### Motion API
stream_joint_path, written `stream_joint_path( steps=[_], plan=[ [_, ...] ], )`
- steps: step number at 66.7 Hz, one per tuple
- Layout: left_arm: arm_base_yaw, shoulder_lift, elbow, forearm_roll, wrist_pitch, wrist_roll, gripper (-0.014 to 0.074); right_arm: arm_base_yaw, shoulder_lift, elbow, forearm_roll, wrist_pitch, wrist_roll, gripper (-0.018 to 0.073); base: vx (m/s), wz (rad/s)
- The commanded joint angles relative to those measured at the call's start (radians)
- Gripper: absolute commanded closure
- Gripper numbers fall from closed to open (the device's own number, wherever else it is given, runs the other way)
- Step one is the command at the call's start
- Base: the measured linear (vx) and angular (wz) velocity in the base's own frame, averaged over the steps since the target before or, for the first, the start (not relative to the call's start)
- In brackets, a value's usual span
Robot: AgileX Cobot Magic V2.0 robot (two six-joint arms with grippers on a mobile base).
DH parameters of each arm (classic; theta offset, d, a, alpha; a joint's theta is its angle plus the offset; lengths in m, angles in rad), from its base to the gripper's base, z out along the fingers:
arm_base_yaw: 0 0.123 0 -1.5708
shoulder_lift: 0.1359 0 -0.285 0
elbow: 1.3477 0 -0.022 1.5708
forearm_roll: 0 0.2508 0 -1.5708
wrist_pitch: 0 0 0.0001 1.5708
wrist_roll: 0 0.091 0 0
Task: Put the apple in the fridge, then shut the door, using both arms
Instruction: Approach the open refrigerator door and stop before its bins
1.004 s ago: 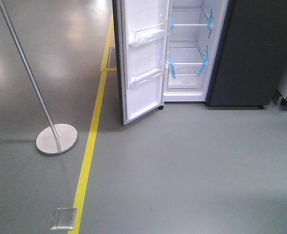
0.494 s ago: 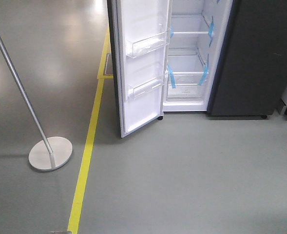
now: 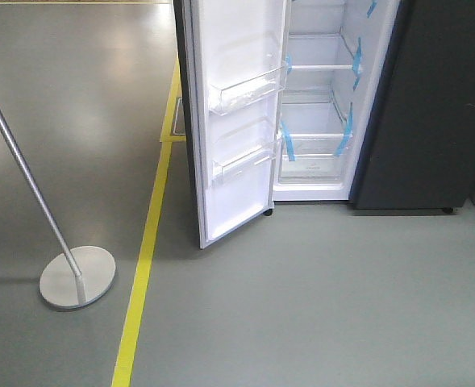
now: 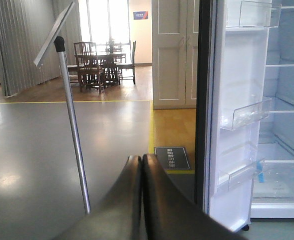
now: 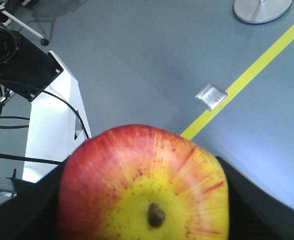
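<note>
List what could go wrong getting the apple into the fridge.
1. The apple sits in the right gripper, facing the floor; it might slip as the arm swings up.
2. The door bins jut beside the fridge opening; an arm could clip them.
3. The stand pole leans left of the shut left gripper and may be struck reaching for the door.

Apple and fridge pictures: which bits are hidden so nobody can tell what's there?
- Apple, right wrist view: its bottom is cut off by the picture edge, and its sides are covered by the right hand's black fingers.
- Fridge, front view: the top shelves are cut off by the upper edge.
- Door, front view: its outer face is turned away.
- Floor sign, left wrist view: the writing is too small to read.
</note>
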Motion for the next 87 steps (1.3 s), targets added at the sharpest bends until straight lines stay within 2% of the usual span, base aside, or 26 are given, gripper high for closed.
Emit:
stream_joint_path(
  steps=[1,87],
  plan=[
    [-0.006,-0.014,-0.017,-0.003,-0.078,-0.005,0.0603,0.002,0.006,-0.026,0.068,-0.01,-0.008,0.0429,0.19,0.01],
    [-0.006,-0.014,-0.017,-0.003,-0.078,-0.005,0.0603,0.002,0.006,-0.026,0.068,-0.01,-0.008,0.0429,0.16,0.0]
  ],
)
